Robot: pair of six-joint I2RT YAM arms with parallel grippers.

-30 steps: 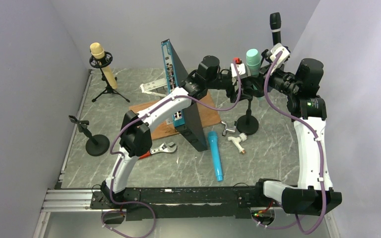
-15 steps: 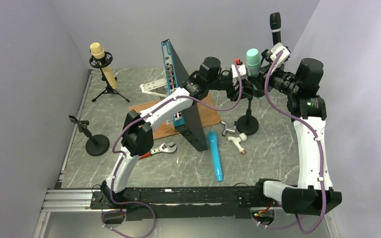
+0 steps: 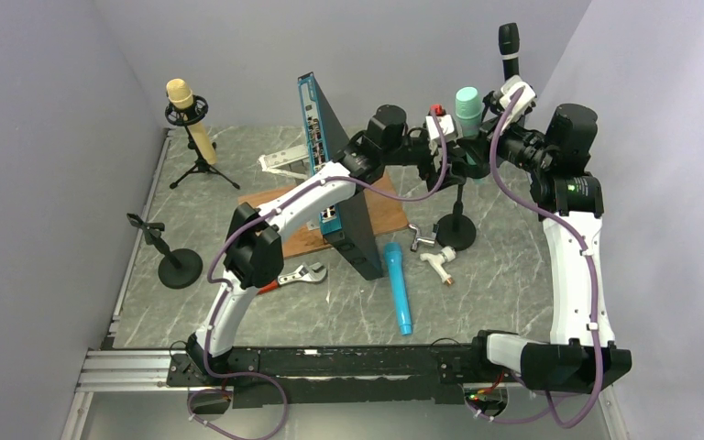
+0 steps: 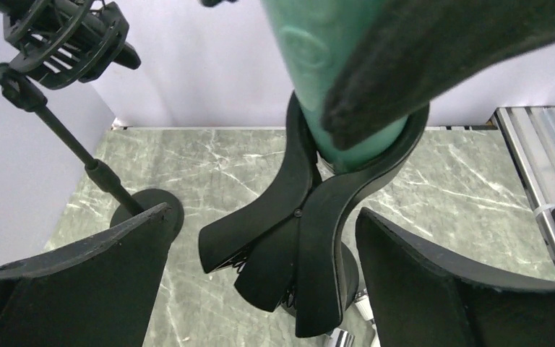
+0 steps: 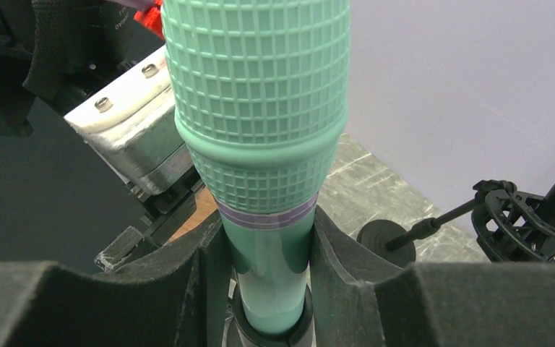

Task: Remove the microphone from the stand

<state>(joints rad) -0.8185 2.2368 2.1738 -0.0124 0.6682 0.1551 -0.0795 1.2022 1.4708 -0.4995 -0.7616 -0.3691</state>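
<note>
Microphone (image 5: 260, 108), green, stands upright, head up, in the stand's clip (image 4: 311, 217). Right gripper (image 5: 267, 246) clamps its handle just above the clip; left gripper (image 4: 260, 213) gapes wide astride the clip's levers. Near the stand's base (image 3: 456, 229) lie metal taps (image 3: 438, 261) and a blue microphone (image 3: 399, 286).

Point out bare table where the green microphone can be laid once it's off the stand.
Bare marble tabletop lies between the blue microphone and the right arm, and between the tripod stand and the wooden board. It is crowded around the stand base, beside the metal fittings.
</note>
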